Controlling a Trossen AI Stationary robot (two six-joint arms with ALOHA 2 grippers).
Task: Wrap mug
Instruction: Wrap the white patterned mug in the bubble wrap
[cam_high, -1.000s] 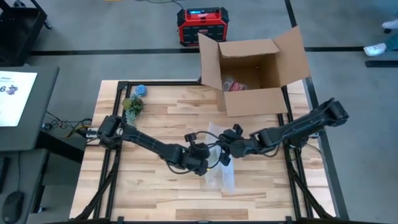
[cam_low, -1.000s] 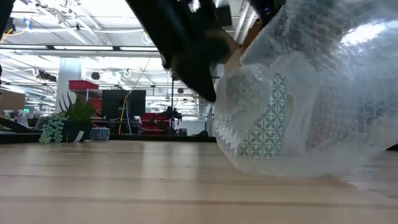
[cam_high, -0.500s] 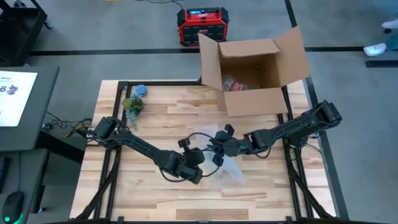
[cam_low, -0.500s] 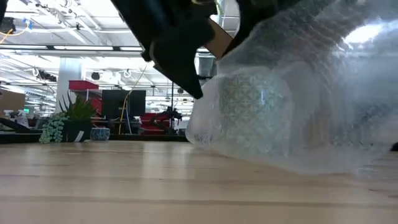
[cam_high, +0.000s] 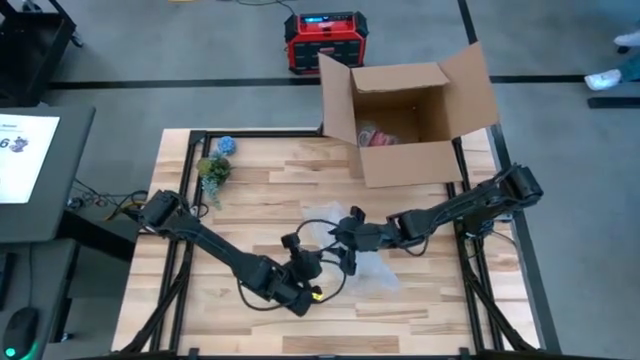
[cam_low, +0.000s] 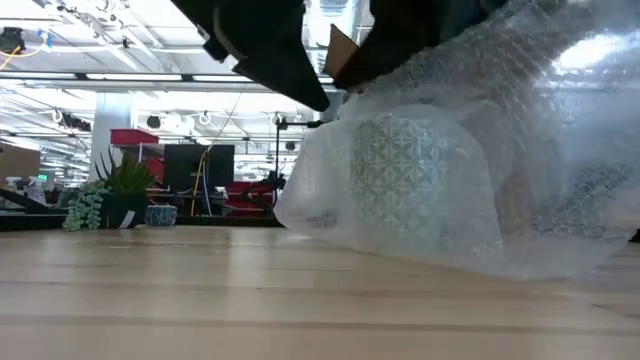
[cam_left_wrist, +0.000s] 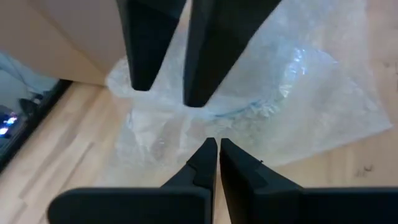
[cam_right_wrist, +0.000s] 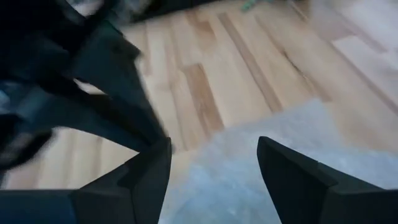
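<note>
The left gripper sits low at the table's centre, its fingers clenched together with nothing between them, just at 8 o'clock from the bubble wrap. The patterned mug lies bundled inside that wrap on the wooden table. At the wrap's 11 o'clock edge, the right gripper has its fingers spread apart.
</note>
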